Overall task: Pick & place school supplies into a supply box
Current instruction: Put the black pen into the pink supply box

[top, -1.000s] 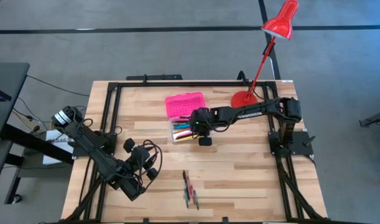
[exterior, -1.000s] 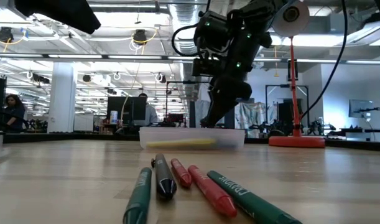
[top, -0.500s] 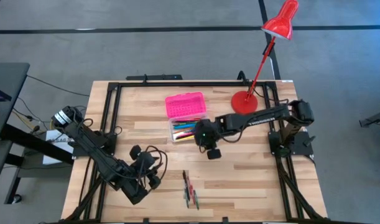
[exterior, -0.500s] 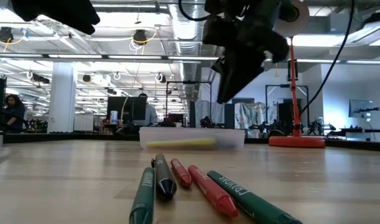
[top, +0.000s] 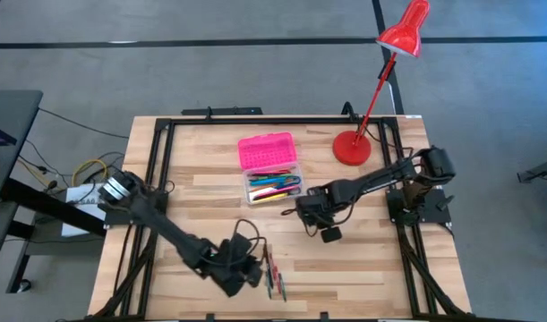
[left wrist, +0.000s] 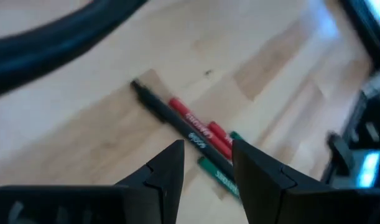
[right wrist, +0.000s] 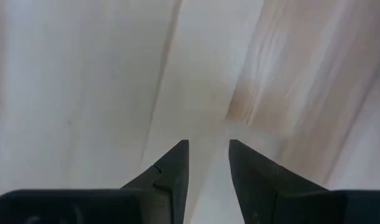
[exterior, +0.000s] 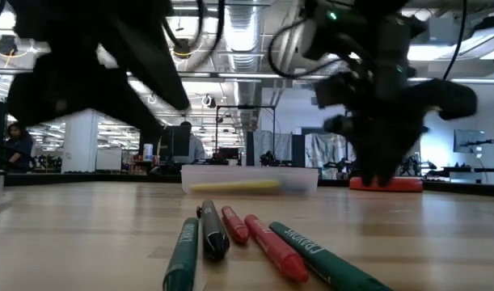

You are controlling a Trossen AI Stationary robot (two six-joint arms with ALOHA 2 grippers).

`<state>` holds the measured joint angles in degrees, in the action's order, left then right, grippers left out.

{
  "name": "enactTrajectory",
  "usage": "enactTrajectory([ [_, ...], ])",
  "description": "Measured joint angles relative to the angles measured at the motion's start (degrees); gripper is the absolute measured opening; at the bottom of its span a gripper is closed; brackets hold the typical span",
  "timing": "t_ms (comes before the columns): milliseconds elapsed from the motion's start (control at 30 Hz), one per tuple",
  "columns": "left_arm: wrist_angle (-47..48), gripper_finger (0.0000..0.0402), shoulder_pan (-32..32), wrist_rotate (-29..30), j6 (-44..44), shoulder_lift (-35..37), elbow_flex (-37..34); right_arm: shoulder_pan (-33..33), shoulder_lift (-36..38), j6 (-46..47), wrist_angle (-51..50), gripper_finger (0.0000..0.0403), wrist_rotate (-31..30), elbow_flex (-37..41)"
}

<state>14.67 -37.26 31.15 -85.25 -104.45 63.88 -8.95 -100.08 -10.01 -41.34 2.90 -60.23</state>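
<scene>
Down at the near edge of the tabletop, the left tool is mostly a dark blur in the low view, so its tip is hard to read there. Its wrist camera helps: the two fingers are spread with nothing between them, just over a little cluster of markers: one black, two red, two green, all slim plastic barrels lying side by side on pale wood grain. From above those markers are just thin slivers.

The right tool sits right of the supply box, fingers apart over bare wood, empty.

The box has a clear base full of colourful pens and a bumpy pink lid flipped open on the far side. A red desk lamp stands far right.
</scene>
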Motion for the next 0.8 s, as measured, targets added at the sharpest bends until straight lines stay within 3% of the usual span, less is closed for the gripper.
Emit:
enactTrajectory([
  [133,-3.4,0.0128,2.7,-3.7,-9.4,-3.6,0.0,-0.4,1.8,2.5,2.7,0.0107,0.0,5.6],
  [267,-4.6,0.0128,4.3,-4.1,-13.5,-4.6,0.0,-1.7,5.9,4.9,5.4,0.0107,0.0,10.7],
  [533,1.5,0.0128,8.0,-11.0,-14.9,-4.5,1.5,-4.1,18.3,10.8,11.3,0.0107,-2.2,20.6],
  [667,8.4,0.0128,9.6,-12.7,-14.4,-4.5,4.7,-4.6,24.4,13.0,12.0,0.0107,-3.9,23.3],
  [800,9.0,0.0128,11.5,-14.4,-12.0,-4.5,6.0,-4.5,28.9,13.7,12.6,0.0107,-5.4,24.9],
])
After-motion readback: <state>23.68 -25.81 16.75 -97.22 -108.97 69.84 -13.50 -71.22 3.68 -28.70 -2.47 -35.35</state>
